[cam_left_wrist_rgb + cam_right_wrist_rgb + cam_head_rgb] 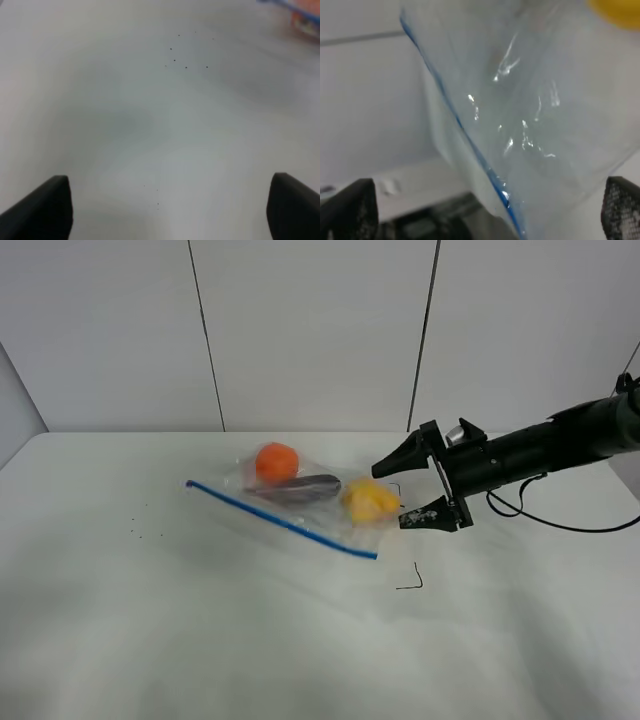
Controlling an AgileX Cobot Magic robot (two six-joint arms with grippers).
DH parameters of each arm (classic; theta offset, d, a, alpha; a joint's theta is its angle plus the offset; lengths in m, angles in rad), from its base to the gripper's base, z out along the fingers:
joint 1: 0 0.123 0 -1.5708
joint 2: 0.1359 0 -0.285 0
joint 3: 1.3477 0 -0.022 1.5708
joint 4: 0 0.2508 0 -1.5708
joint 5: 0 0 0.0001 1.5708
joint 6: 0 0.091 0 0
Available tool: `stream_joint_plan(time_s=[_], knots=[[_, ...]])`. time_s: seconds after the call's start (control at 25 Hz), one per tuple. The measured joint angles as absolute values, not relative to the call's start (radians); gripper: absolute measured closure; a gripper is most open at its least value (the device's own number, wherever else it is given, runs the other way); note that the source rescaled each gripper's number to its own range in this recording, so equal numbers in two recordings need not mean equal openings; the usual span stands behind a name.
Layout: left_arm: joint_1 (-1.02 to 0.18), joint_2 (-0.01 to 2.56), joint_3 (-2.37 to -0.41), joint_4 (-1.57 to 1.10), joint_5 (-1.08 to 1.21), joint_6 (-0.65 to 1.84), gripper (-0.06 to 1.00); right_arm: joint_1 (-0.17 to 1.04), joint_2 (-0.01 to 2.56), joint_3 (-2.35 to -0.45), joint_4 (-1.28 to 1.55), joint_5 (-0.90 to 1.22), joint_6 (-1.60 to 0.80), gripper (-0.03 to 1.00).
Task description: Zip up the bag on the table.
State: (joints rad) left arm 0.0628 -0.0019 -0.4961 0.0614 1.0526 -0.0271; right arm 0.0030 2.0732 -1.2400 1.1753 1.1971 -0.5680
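The clear bag [300,508] is still settling onto the white table [150,640], its blue zipper strip [280,520] along the near edge. An orange [277,462], a purple eggplant [300,487] and a yellow fruit [370,502] show through it. My right gripper [392,498] is open at the bag's right end, beside the yellow fruit. In the right wrist view the bag [530,115] and its blue strip [465,135] fill the space ahead of the open gripper [482,215]. My left gripper [167,215] is open over bare table, with a blurred bag corner [302,15] far off.
A small black bent-line mark [410,580] is on the table just right of the bag's near corner. Tiny black specks [140,530] dot the table to the left and also show in the left wrist view [185,55]. A panelled white wall stands behind.
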Motion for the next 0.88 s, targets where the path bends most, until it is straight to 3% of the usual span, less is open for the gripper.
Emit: stream_joint_plan(time_s=[0.28,0.4,0.88], knots=[[0.063,-0.002,-0.496,0.061,1.052,-0.027,-0.05,0.026,2.073,-1.518,0.463,1.178,-0.203,-0.03],[0.063,-0.002,-0.496,0.061,1.052,-0.027,-0.05,0.038,2.074,-1.597,0.28,1.179,-0.085,-0.03],[0.063,-0.002,-0.496,0.061,1.052,-0.026,-0.05,0.041,2.055,-1.643,0.133,1.212,-0.048,-0.03]])
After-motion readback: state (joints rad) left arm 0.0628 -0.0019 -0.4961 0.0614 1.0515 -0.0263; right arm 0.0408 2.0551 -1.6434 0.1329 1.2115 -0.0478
